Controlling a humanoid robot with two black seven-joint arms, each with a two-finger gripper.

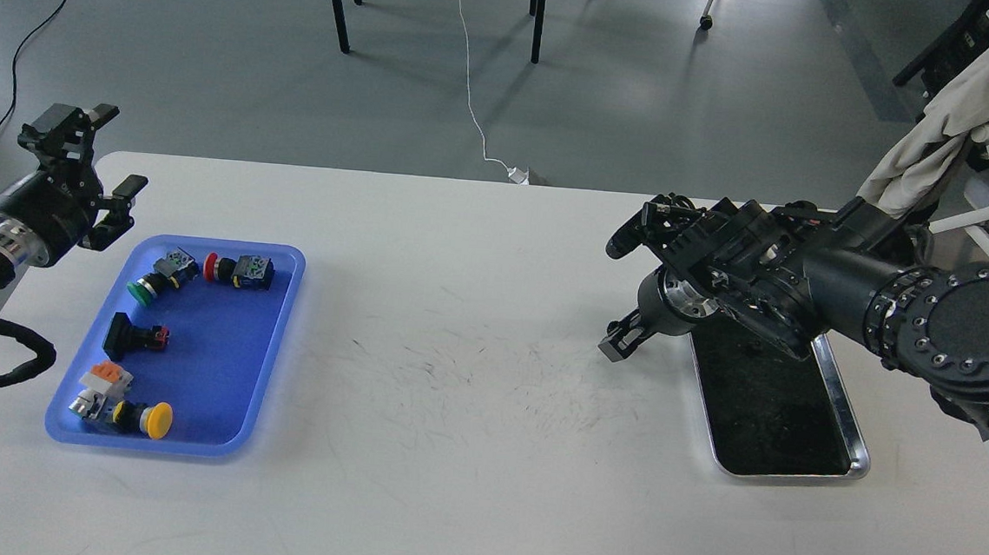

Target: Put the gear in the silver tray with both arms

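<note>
The gear, several push-button switch parts such as a green one [144, 288], a red one [218, 268] and a yellow one [155, 420], lies in a blue plastic tray [210, 362] at the table's left. The silver tray [794, 475] sits at the right with a dark, bare bottom. My left gripper [112, 151] hovers open just beyond the blue tray's far left corner, holding nothing. Open and holding nothing too, my right gripper [621, 292] hangs over the table just left of the silver tray's far end, and its arm covers that end.
The white table [465, 450] carries faint dark scuff marks in its middle. Behind it are chair legs [336, 1] and a white cable [471, 110] on the grey floor. A beige cloth [959, 101] hangs over a chair at the right.
</note>
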